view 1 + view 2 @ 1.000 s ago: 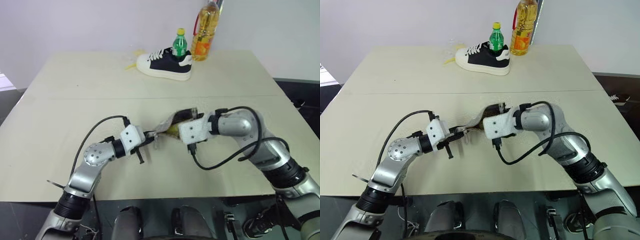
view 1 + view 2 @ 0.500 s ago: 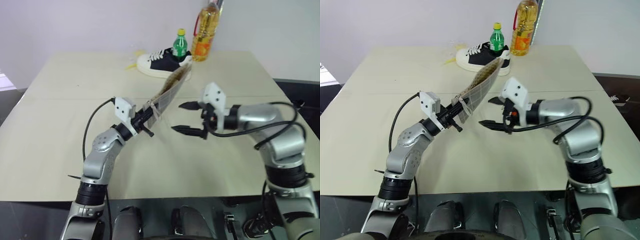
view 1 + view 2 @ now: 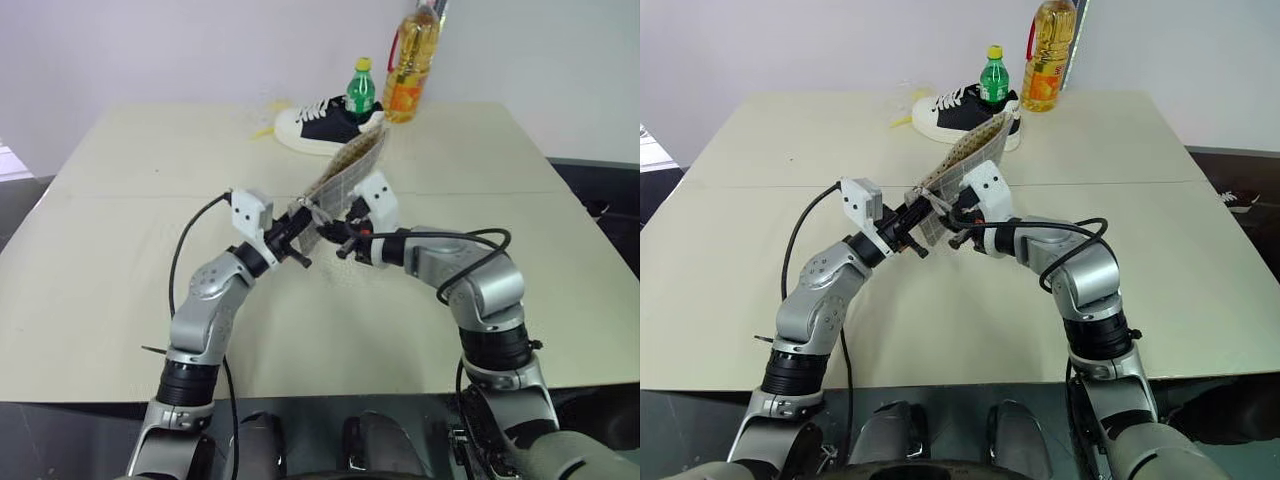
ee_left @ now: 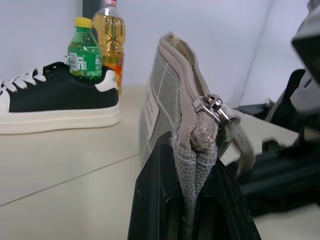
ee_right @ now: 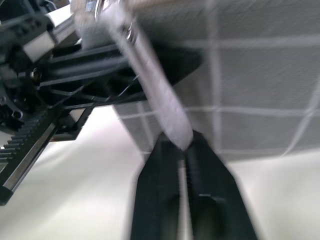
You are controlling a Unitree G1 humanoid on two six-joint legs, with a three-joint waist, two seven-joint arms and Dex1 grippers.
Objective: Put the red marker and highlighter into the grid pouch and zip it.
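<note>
Fingers of the left gripper (image 4: pixel 192 220) clench the zip-end corner of the flat grey white-gridded fabric pouch (image 3: pixel 350 175), holding it above the table (image 3: pixel 120 260) as an anchor; right gripper (image 5: pixel 182 165) fingers pinch its grey pull strap (image 5: pixel 155 107), seemingly for zipping.

The grid pouch (image 4: pixel 165 100) interior is hidden by its fabric walls; contents cannot be determined. The oil bottle (image 3: pixel 413 55) cap, at 12 o'clock in the left eye view, is cut off by the frame edge. The zip pull strap (image 5: pixel 160 95) is motion-blurred.
</note>
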